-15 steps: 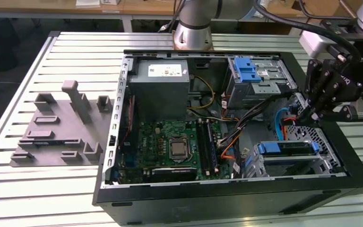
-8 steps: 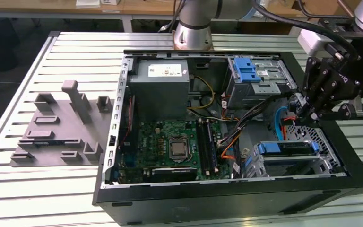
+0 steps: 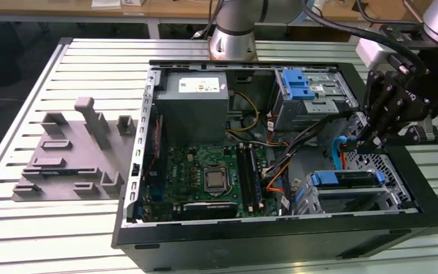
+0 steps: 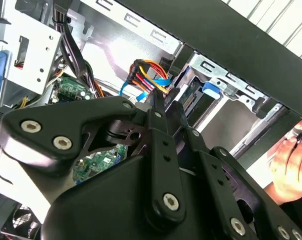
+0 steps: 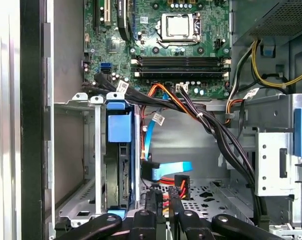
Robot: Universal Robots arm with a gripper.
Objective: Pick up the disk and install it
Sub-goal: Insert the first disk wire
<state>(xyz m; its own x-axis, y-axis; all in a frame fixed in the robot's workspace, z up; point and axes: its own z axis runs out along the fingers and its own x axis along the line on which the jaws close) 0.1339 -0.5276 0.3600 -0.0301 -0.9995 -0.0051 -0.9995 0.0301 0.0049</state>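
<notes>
The first wrist view shows the disk [image 5: 119, 155] standing in its metal bay, with the claw [image 5: 163, 200] slightly open, holding nothing. The second wrist view shows a person's hand [image 4: 292, 167] by the computer case [image 4: 231, 30].

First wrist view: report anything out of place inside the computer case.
The blue data cable and a power connector lie loose, seemingly unplugged, beside the disk in its bay. Nothing looks damaged.
</notes>
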